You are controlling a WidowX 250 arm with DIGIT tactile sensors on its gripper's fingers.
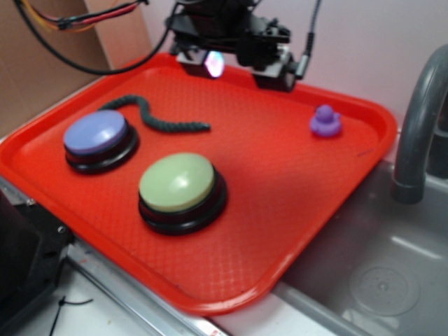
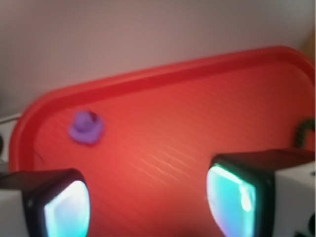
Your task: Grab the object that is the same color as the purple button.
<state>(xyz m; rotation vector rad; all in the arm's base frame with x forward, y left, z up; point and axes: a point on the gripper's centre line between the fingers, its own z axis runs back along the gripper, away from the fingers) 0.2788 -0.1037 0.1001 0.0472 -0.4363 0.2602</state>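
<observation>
Exterior view: the purple duck (image 1: 325, 121) sits alone near the red tray's (image 1: 280, 231) far right corner, well apart from the purple button (image 1: 96, 134). The gripper (image 2: 148, 202) hovers empty, fingers spread for approach.

— How's the light?
— Bright and even; soft shadows hug the buttons, and the green button (image 1: 176, 183) shows a pale sheen.
— Sharpness?
— Exterior view slightly soft. Wrist view blurrier: near fingertips (image 2: 66, 207) glow cyan, far tray rim (image 2: 148, 76) smeared.
</observation>
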